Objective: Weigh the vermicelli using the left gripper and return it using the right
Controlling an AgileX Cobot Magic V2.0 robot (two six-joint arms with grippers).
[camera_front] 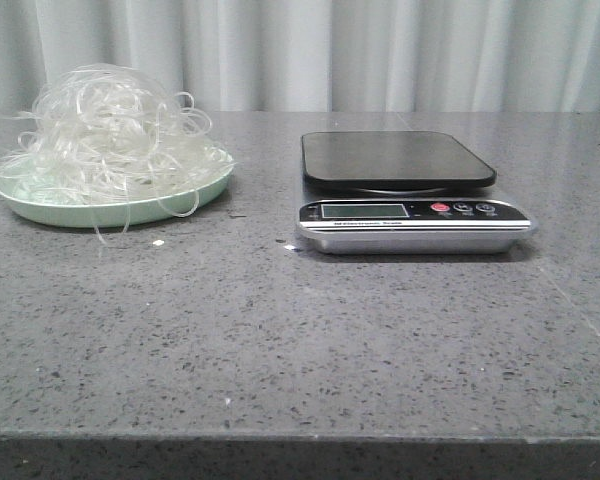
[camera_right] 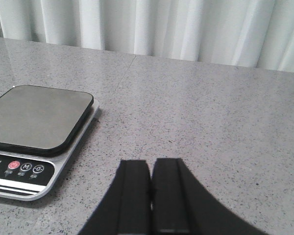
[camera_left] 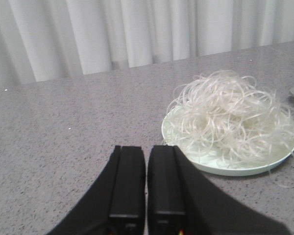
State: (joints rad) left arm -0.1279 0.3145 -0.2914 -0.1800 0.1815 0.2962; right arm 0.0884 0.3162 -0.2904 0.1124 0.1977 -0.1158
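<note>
The vermicelli (camera_front: 105, 130) is a fluffy nest of whitish strands heaped on a pale green plate (camera_front: 40, 210) at the far left of the table. It also shows in the left wrist view (camera_left: 230, 115), on the plate (camera_left: 235, 169). A kitchen scale (camera_front: 405, 190) with a bare black platform stands right of centre; it also shows in the right wrist view (camera_right: 36, 125). My left gripper (camera_left: 146, 149) is shut and empty, just short of the plate's rim. My right gripper (camera_right: 151, 162) is shut and empty, to the right of the scale. Neither gripper shows in the front view.
The grey speckled tabletop (camera_front: 280, 340) runs to a front edge near the bottom of the front view. A white curtain (camera_front: 380, 50) hangs behind the table. A small white crumb (camera_front: 158, 242) lies in front of the plate.
</note>
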